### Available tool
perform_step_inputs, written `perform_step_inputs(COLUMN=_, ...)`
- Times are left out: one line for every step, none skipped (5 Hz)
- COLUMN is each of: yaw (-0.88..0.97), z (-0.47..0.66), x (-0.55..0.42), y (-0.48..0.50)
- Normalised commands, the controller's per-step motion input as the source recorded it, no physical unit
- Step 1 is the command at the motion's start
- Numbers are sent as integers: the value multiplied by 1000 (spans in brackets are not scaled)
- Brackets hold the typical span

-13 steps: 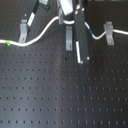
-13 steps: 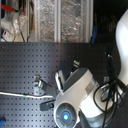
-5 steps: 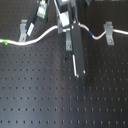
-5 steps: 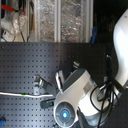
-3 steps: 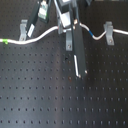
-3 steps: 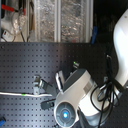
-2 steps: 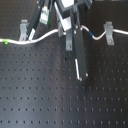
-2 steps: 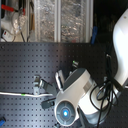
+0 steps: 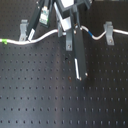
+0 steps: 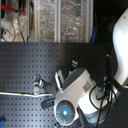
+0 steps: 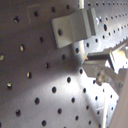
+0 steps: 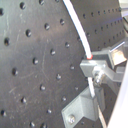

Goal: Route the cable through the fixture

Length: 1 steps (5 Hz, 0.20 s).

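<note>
Left of the fingers, in the first exterior view: cable lies on the black perforated tabletop, its green marker at the far end, passing by the left clip. From there it rises toward the fingers.

At the fingers: the second wrist view shows the cable pinched between the metal fingertips, a small red mark just above the pinch. So the fingers are clenched on the cable. Middle clip sits just beyond the fingers, cable running toward it; whether it is seated in the slot I cannot tell.

Right of the fingers, in the first exterior view: a short blue section, then cable continues through the right clip.

Judgement: the step in hand is routing at the middle fixture, cable held and carried close over the tabletop. Next move likely calls for lining the held stretch up with the clip's slot and easing it down in, keeping tension without dragging the cable out of the right clip.
</note>
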Motion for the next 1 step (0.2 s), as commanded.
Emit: perform_step_inputs(yaw=0, z=1, x=-55, y=-25)
